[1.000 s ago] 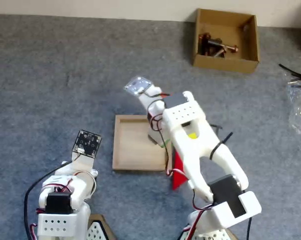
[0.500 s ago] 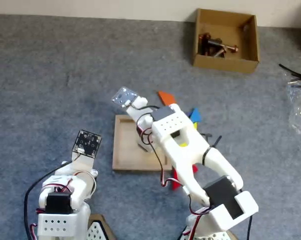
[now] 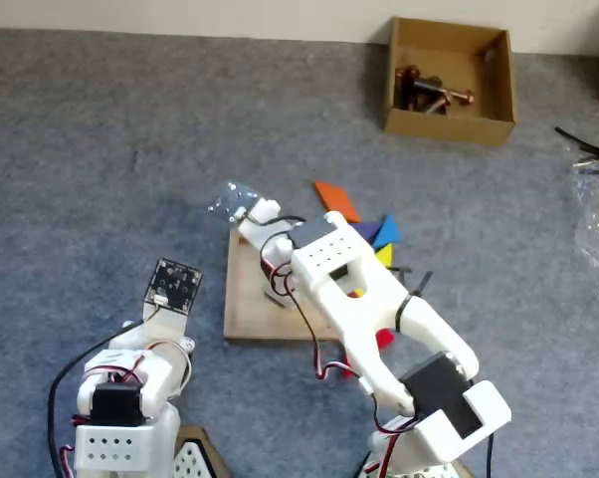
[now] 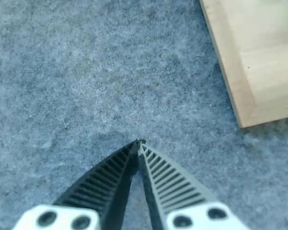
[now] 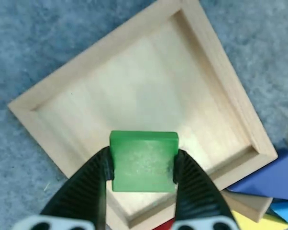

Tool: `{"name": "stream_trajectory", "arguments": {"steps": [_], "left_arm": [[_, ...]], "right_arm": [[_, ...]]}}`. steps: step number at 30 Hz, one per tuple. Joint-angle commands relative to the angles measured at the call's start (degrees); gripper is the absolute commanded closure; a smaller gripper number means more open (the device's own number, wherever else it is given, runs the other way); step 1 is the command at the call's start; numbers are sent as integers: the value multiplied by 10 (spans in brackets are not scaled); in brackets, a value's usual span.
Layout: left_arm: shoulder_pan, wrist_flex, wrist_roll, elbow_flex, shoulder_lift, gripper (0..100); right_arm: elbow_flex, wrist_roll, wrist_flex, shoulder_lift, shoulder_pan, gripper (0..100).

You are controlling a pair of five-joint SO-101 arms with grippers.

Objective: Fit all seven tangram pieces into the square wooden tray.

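Found the jaws of the left gripper pressed together tip to tip, empty, over the grey felt of the table toward its near-left corner, apart from the nearest corner of the square wooden tray. Found the jaws of the right gripper pinching the green square piece by two opposite sides, over the tray's floor, sides skewed to the rim, not yet seated. Judged the step in hand as placing this piece. Turn the wrist until the flat sides run parallel to the rim, lower straight down, seat flush into a corner rather than mid-floor to leave room for the other six, and spread the jaws only once flat on the wood. Cannot tell the gap beneath the piece. Noted pale, smooth wood with a raised rim, floor bare where visible. Noted a thick, matte, hard-edged block, likely to slide on wood. Recorded loose flat angular pieces bunched at the tray's right edge: orange piece, blue piece, yellow piece, red piece. Logged an open cardboard box toward the table's far-right corner.
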Motion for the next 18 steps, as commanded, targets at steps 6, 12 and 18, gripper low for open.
{"name": "stream_trajectory", "arguments": {"steps": [6, 12, 18], "left_arm": [[-2, 3, 4, 12, -4, 995], [-2, 3, 4, 12, -4, 995], [-2, 3, 4, 12, -4, 995]], "right_arm": [[-8, -6, -87, -7, -7, 992], [-8, -6, -88, -7, -7, 991], [-7, -6, -88, -7, -7, 991]]}}
